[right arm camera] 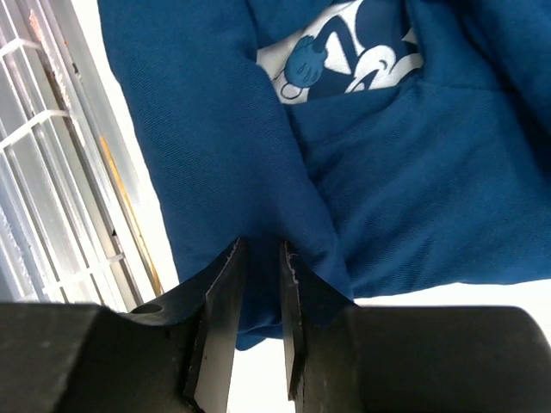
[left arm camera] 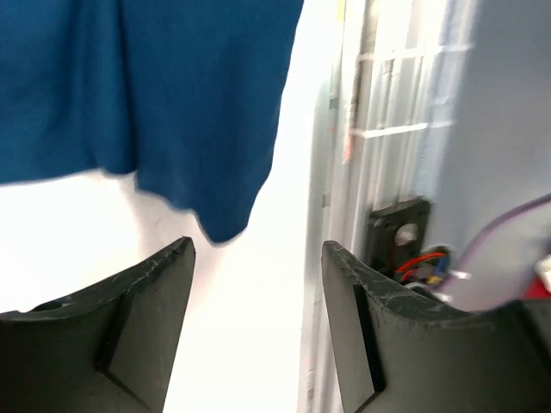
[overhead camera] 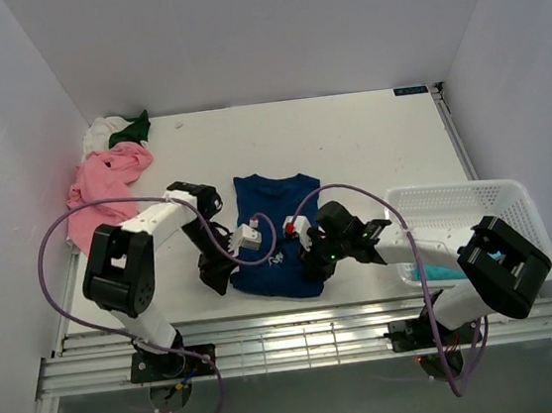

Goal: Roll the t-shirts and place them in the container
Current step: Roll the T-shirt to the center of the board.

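White basket [overhead camera: 448, 188] holding teal cloth [overhead camera: 441, 272], left tool [left arm camera: 258, 248] spread, right tool [right arm camera: 260, 247] pinching blue t-shirt [right arm camera: 448, 198]

Bright, even light; faint shadows; left wrist view blurred, overexposed; right wrist sharp.

right tool [right arm camera: 259, 251] pinching a fold of dark blue t-shirt [right arm camera: 198, 129], cartoon print [right arm camera: 344, 52] above

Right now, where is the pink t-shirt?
In the top view, the pink t-shirt lies crumpled at the far left of the table, just in front of the white t-shirt and dark green t-shirt.
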`<state>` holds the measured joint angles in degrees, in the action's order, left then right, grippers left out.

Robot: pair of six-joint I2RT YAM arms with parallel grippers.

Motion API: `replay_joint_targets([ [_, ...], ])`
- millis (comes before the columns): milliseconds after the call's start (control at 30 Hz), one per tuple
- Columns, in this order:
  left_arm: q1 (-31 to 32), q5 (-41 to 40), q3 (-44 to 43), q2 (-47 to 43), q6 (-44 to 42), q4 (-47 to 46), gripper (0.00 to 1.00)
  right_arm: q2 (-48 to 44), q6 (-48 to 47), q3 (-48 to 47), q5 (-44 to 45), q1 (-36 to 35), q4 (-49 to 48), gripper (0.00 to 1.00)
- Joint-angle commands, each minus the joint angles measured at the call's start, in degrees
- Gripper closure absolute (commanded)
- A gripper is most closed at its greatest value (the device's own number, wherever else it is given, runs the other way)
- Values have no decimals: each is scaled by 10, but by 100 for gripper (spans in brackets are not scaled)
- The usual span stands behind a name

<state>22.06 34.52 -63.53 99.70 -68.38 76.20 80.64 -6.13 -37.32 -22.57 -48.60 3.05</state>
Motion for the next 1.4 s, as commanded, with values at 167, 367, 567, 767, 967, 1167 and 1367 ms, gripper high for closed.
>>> replay_joint_targets([
  [167, 2, 26, 88, -232, 56, -238, 27, 19, 16, -8, 16, 11, -23, 72],
  [367, 97, -66, 205, -356, 106, -352, 26, 19, 20, -9, 15, 18, -23, 73],
  [567, 181, -111, 282, -428, 91, -399, 26, 21, 19, -9, 13, 19, -23, 73],
  [767, 203, -129, 316, -411, 76, -407, 31, 23, 16, -13, 16, 19, -21, 73],
  [967, 204, -157, 328, -384, 69, -417, 30, 30, 4, -23, 18, 19, -6, 73],
  [1167, 204, -188, 323, -351, 115, -461, 26, 29, 3, -19, 17, 19, -3, 73],
  [1367, 203, -163, 324, -355, 150, -460, 29, 15, -12, -31, 23, 19, 8, 68],
])
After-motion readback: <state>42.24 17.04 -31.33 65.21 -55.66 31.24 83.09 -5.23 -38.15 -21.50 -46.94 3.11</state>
